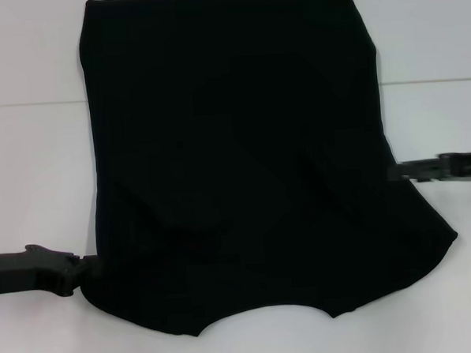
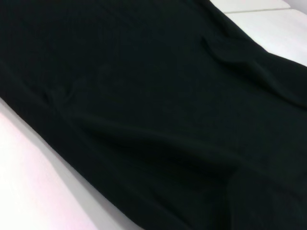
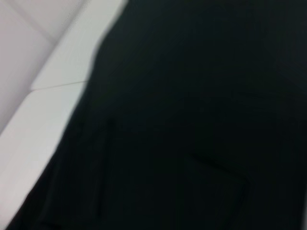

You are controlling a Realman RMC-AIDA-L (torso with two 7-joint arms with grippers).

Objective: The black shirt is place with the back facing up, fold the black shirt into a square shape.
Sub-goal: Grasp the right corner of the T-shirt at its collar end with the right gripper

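The black shirt (image 1: pixel 235 161) lies spread flat on the white table (image 1: pixel 30 171), its curved neckline at the near edge and its straight hem at the far edge. No lettering shows. My left gripper (image 1: pixel 89 271) sits low on the table at the shirt's near left corner, touching the fabric edge. At the middle of the shirt's right edge my right gripper (image 1: pixel 397 172) moves open above the cloth. Black fabric fills the left wrist view, the shirt (image 2: pixel 158 110) showing soft creases. In the right wrist view the shirt (image 3: pixel 192 120) covers most of the picture.
A thin seam (image 1: pixel 26 105) runs across the table on both sides of the shirt. Bare white table (image 1: pixel 444 78) lies to the left and right of the shirt and along its near edge.
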